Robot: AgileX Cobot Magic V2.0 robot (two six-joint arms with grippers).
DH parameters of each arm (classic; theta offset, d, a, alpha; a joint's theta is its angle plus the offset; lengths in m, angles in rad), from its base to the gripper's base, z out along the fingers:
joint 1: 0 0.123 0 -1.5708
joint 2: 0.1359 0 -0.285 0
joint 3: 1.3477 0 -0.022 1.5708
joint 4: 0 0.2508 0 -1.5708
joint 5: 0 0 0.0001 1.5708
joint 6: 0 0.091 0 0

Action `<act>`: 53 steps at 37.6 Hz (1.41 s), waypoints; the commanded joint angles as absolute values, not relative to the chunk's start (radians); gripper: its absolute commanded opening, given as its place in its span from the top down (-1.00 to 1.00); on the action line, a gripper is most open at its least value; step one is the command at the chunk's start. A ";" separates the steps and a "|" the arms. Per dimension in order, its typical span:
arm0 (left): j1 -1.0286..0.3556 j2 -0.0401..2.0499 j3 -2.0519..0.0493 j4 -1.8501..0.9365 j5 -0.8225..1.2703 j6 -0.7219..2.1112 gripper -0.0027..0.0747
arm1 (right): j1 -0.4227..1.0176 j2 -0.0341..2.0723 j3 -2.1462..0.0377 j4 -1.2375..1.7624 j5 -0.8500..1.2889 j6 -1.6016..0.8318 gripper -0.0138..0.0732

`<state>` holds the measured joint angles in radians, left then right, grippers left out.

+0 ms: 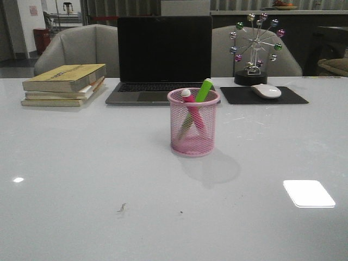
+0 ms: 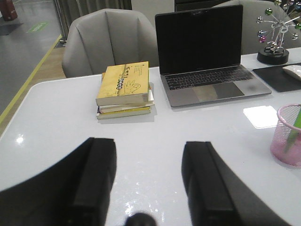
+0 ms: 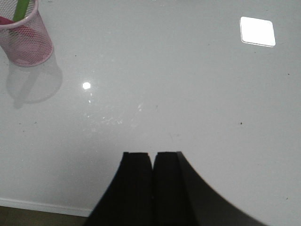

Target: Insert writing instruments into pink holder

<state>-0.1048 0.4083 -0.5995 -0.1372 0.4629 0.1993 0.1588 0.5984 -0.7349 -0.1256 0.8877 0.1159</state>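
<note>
Pink holder (image 1: 193,122) stands upright mid-table, in front of the laptop (image 1: 163,57). Both markers are already inside: the green highlighter (image 1: 203,91) leans toward the robot's right rim, and the pink highlighter (image 1: 188,100) crosses it with its pale cap at the left rim. Judged from this, the inserting is done.

Left gripper (image 2: 148,183) is part open over bare table (image 1: 81,179), nothing between its fingers. Right gripper (image 3: 153,183) is pressed together, empty, over bare table well apart from the cup.

Step in hand, as a judgement: retreat and rest. Doing it well means keeping both arms away from the cup, which looks light and would tip or slide at a nudge; any lift should go straight up and back, with no sweep across the middle.

Hard to make out:
- Neither arm shows in the front view.
- Left wrist view cuts the cup at the frame edge; only a green sliver shows inside.
- Right wrist view crops the cup's top.
- Mesh blurs the lower marker bodies; whether the tips touch the base cannot be told.
</note>
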 commanded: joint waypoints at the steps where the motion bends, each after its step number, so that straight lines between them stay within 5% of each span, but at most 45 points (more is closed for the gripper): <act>1: -0.102 0.413 -0.626 -0.141 0.374 0.197 -0.09 | 0.151 0.598 -0.764 -0.132 0.809 0.113 0.63; 27: -0.102 0.413 -0.626 -0.141 0.374 0.197 -0.09 | 0.149 0.510 -0.762 -0.060 0.708 0.103 0.64; 35: -0.102 0.413 -0.626 -0.141 0.374 0.197 -0.09 | 0.054 0.396 -0.752 -0.022 0.622 0.024 0.64; 53: -0.102 0.413 -0.626 -0.141 0.374 0.197 -0.09 | 0.015 0.086 -0.301 0.038 0.123 0.000 0.64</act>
<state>-0.1048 0.4083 -0.5995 -0.1372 0.4629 0.1993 0.0196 0.1157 -0.3298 0.0335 0.2694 0.0102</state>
